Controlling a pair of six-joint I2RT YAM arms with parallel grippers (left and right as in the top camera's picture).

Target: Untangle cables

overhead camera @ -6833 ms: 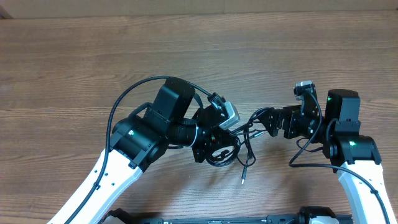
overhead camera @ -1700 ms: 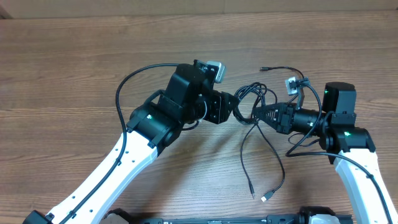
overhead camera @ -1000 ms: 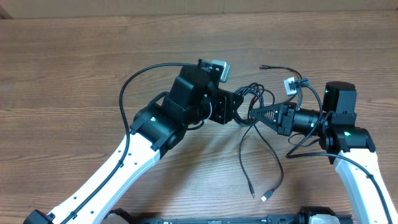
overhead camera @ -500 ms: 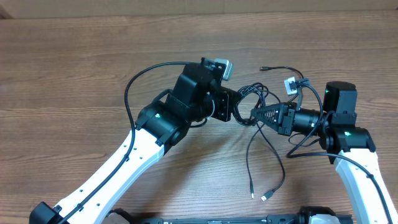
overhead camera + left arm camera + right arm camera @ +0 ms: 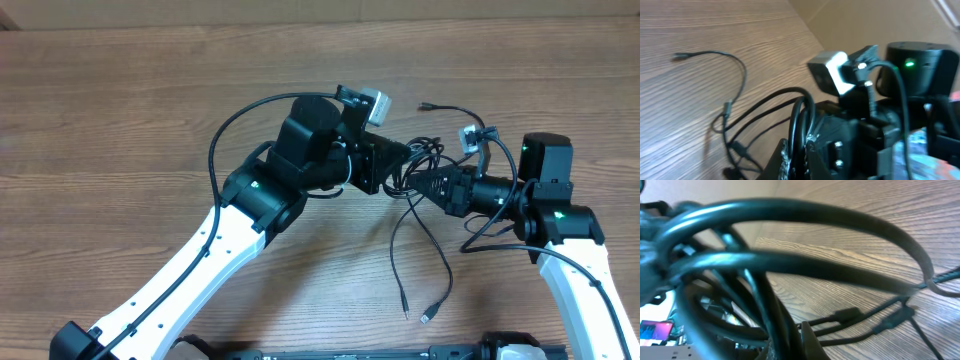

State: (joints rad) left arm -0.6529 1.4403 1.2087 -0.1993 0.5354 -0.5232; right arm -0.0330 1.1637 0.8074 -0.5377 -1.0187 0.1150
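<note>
Where both arms meet over the wooden table (image 5: 120, 120), the cables (image 5: 424, 153) sit bunched in a black knot. Loose ends: one plug lying toward the far edge, two strands trailing toward the near edge. Right gripper (image 5: 412, 183): jaws pinched to a point, clamped on the knot. Left gripper (image 5: 398, 168): pressed against the same knot; jaws shut.

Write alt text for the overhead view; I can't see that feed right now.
The left tool and right tool face each other at a knot of thin black cables near the middle of a wooden table. Two plug ends trail toward the near edge; a third curls toward the far side.
</note>
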